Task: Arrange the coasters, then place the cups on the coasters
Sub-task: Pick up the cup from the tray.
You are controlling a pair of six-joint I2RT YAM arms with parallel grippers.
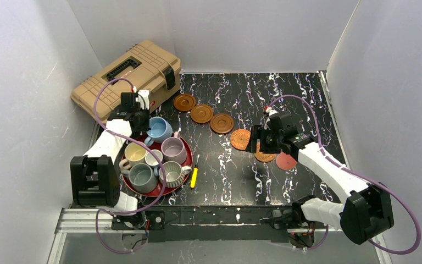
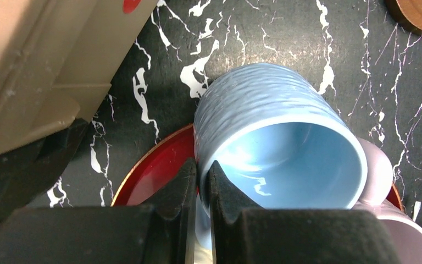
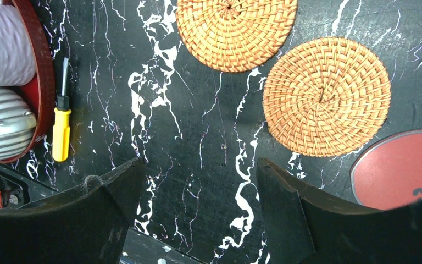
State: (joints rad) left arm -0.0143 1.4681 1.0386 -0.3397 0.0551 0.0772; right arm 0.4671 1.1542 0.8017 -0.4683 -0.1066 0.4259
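the light blue mug, at the far rim of the red tray by the bench's left edge, is clamped at its wall by the closed left gripper, likely for carrying to the coasters; the right gripper is held wide, empty.

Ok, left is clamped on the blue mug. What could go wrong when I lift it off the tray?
1. The left fingers pinch only the light blue mug's wall at one side of the rim, so it may swing or slip on lifting.
2. The mauve mug sits right beside it on the red tray; a sideways pull could knock it.
3. The tan toolbox is close beside the arm, so steer away from it.
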